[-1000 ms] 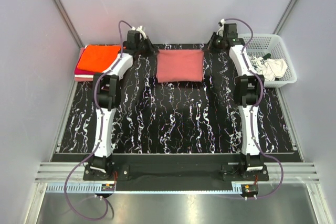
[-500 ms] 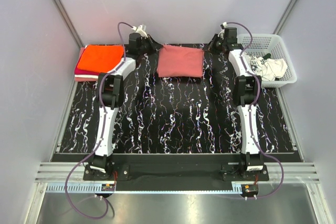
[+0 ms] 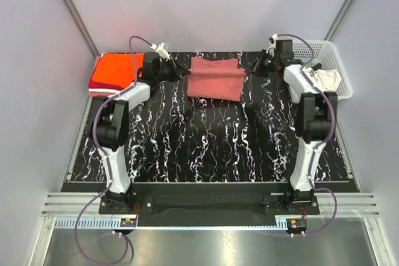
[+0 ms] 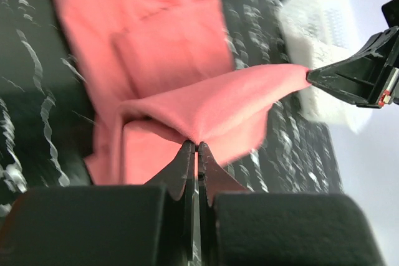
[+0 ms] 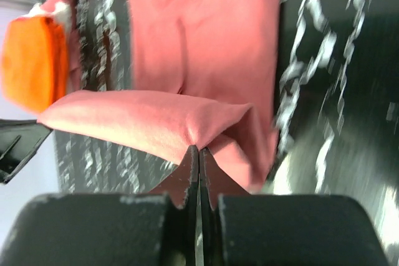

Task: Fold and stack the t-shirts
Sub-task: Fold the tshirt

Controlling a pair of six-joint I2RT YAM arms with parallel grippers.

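Both claws are pinched shut on cloth: my left claw [image 3: 177, 73] has its jaws closed on the left end of the rose-red t-shirt [image 3: 215, 79], and my right claw [image 3: 255, 66] is clamped on the right end of the same shirt. From the left wrist camera I see the fingertips meeting on a fold of the pink fabric, with a raised band of it stretched across to the other claw's black tips at the right of that view. The right wrist camera shows the mirror of this, a pinched tuck right at the fingertips and the lifted edge running off toward the left claw at the lower left. Below that lifted edge the rest of the shirt hangs from my claws, only its far part resting on the black marbled table [image 3: 206, 141], at the far middle of it and slightly skewed, its right side a little nearer to me than its left. At the far left corner I can see the orange t-shirt [image 3: 118, 66] folded on top of the magenta t-shirt [image 3: 95, 84], just beside my left arm's wrist. At the far right, the white mesh basket [image 3: 324, 44] holds the crumpled white t-shirt [image 3: 327, 79] with black print, close behind my right arm.
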